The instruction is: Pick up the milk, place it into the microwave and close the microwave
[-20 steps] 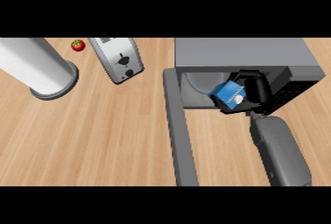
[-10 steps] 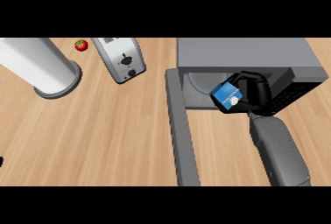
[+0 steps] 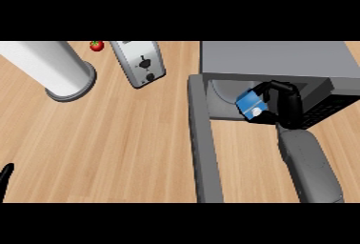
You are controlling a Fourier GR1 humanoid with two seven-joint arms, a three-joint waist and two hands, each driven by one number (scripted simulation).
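My left hand (image 3: 5,177) shows only as a black sliver at the lower left edge, well apart from the work; whether its fingers are straight or curled I cannot tell. Far to the left of my working fingers stands a pale cylinder (image 3: 51,66) on a round grey base, smooth and matte. Beside it lies a small red fruit (image 3: 96,45), then a grey metal toaster (image 3: 143,62) with a dark lever, boxy and hard-edged. All rest on a wooden counter (image 3: 105,143) with fine straight grain. Nearer, just left of my fingers, the microwave door (image 3: 202,143) hangs open, a long flat grey slab. My right hand (image 3: 281,105) is curled round the milk (image 3: 249,104), a small blue carton with a white patch, held at the mouth of the microwave (image 3: 277,57), over the cavity floor. I judge the carton light and stiff but crushable, its coated faces somewhat slippery; taking hold across two opposite flat sides looks soundest. The microwave is a grey box with a dark control panel to the right of my fingers.
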